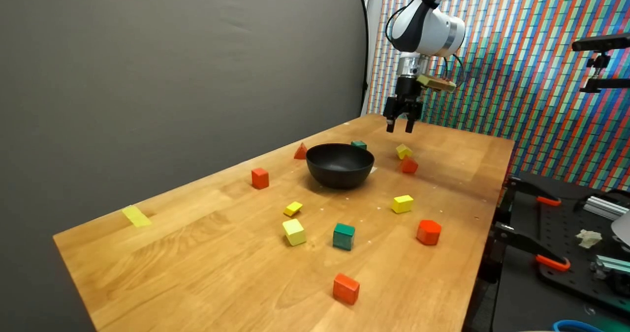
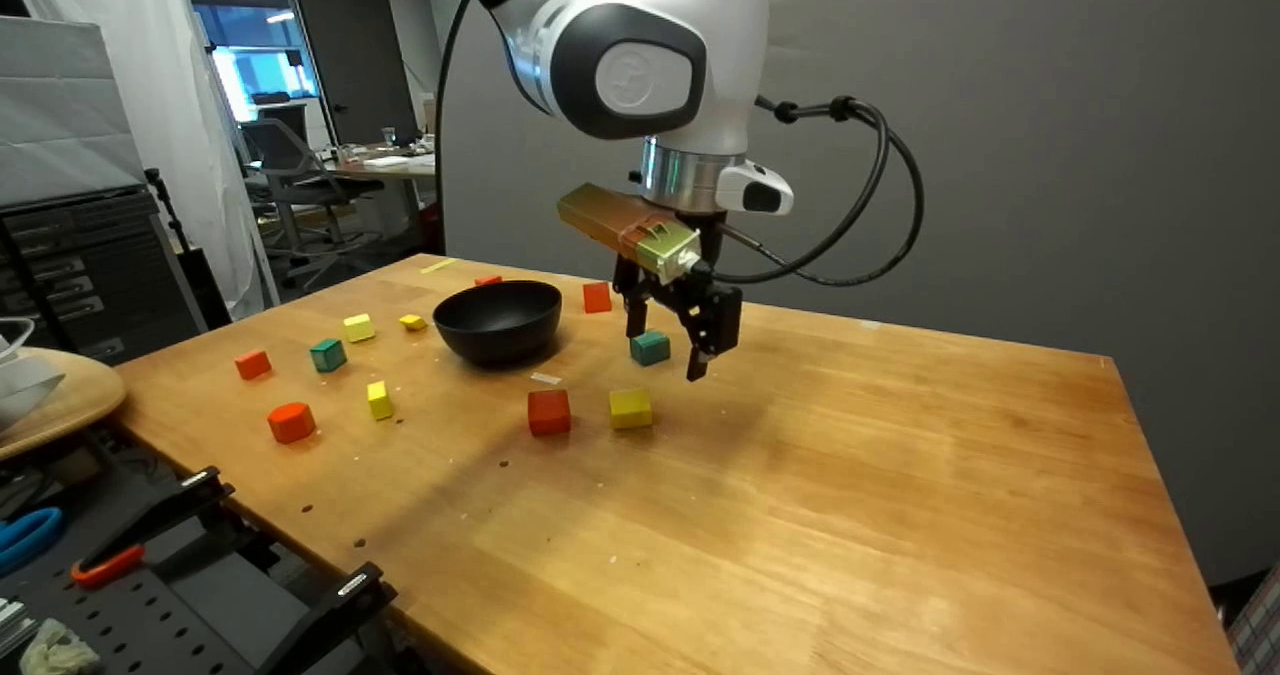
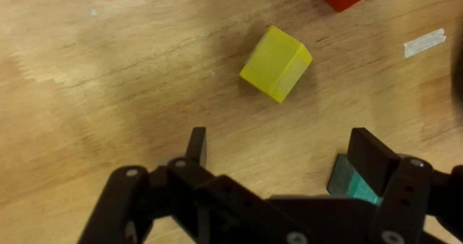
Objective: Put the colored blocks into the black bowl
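Table (image 2: 900, 515): wood, its top marked with small dark and pale spots.
Arm (image 2: 650, 65): white and dark gray, reaching in above the table.
Claw (image 1: 399, 128): black, pointing down, above the table, its two fingers (image 3: 372, 161) spread wide apart.
Bowl (image 1: 339, 178): black, round, upright on the table, with every block outside it, scattered around.
Hexagon (image 1: 428, 232): orange-red, near a long edge of the table.
Yellow cube (image 3: 275, 63): in the wrist view, higher in the picture than the fingers and apart from both.
Red block (image 2: 549, 413): near the yellow cube, bare wood between them; cut off by the top of the wrist view.
Green block (image 2: 650, 347): near the claw but apart from it; in the wrist view a finger partly covers it.
Pale block (image 1: 294, 232): light yellow, past the bowl from the claw, well apart from both.
Green cube (image 1: 343, 236): between the pale block and the hexagon.
Orange block (image 1: 346, 288): farthest of all from the claw.
Red cube (image 1: 260, 178): near the opposite long edge; in an exterior view the bowl's rim partly hides it.
Red wedge (image 1: 301, 151): just beside the bowl, a gap showing in an exterior view.
Yellow brick (image 1: 402, 204): between the bowl and the hexagon.
Small block (image 1: 293, 209): yellow, just beside the pale block.
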Robot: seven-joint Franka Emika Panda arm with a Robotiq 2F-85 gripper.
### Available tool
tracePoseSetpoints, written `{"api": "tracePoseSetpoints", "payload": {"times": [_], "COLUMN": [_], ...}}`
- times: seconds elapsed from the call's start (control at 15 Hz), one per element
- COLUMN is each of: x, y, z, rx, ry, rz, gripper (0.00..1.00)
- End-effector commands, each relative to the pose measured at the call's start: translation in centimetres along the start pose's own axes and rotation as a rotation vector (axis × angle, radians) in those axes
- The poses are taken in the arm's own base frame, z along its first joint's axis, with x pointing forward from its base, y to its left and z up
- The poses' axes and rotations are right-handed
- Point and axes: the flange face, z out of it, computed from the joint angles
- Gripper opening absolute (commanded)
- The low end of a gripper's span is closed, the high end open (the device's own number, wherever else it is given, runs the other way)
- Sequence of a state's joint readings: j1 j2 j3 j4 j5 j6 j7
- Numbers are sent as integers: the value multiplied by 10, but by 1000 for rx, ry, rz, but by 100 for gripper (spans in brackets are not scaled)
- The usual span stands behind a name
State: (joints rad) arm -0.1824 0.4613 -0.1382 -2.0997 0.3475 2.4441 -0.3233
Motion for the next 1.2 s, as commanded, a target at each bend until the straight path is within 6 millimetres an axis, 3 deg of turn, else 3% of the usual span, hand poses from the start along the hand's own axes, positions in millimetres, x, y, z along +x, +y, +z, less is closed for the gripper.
{"api": "tracePoseSetpoints", "payload": {"times": [0.0,0.27,0.6,0.67,0.8,1.13], "x": [2,-16,-26,-28,-28,-27], "y": [3,4,-5,-8,-14,-24], "z": [8,17,45,49,53,42], "rx": [-21,-46,-58,-57,-61,-71], "ry": [-19,-54,-107,-115,-118,-90], "rz": [40,57,59,57,53,56], "gripper": [100,100,100,76,68,28]}}
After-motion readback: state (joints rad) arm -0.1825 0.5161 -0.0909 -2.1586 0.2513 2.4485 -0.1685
